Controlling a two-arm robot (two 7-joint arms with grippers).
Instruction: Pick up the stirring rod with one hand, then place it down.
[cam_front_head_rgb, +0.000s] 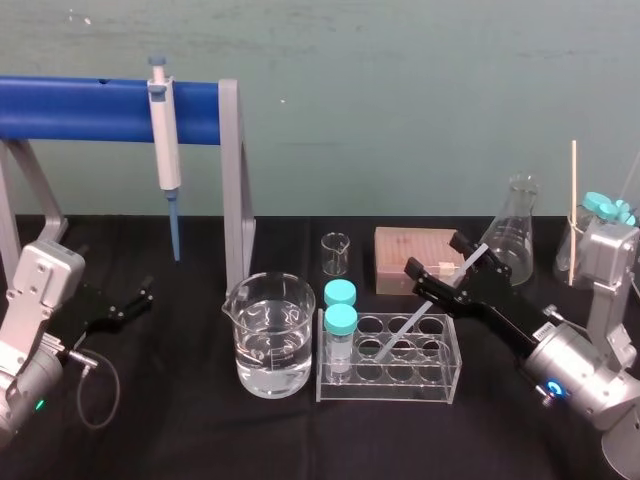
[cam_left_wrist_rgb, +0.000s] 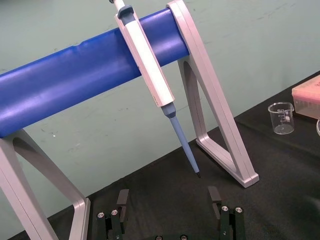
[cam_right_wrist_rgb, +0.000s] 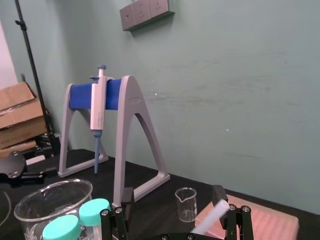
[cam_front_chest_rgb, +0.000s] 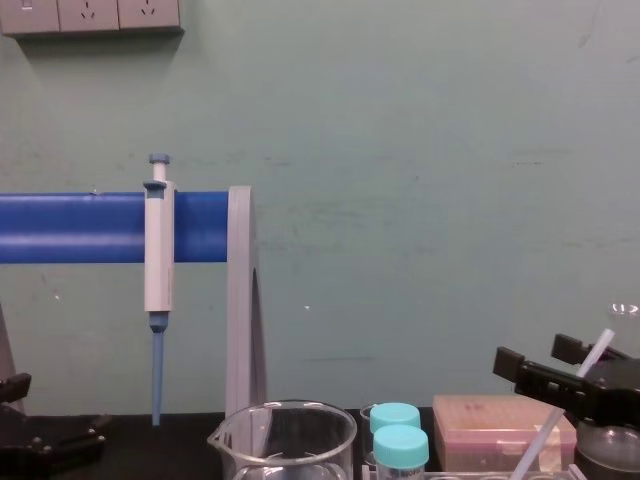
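Probable release stage: rod (cam_front_head_rgb: 405, 332) leans between the right gripper's (cam_front_head_rgb: 436, 255) spread fingers, lower end propped in the rack (cam_front_head_rgb: 390, 385) beneath; left gripper (cam_front_head_rgb: 140, 300) parked, fingers apart.

Open tabletop (cam_front_head_rgb: 180, 420) front left, beaker (cam_front_head_rgb: 268, 335), rack (cam_front_head_rgb: 440, 385), slanting stirring rod (cam_front_head_rgb: 405, 328) crowd centre

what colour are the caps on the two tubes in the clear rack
Turquoise; the caps show best in the head view.

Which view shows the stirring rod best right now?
Head view: stirring rod visible full length, from rack through right gripper. Chest shows its upper part; right wrist just its tip. Left gripper sits at left.
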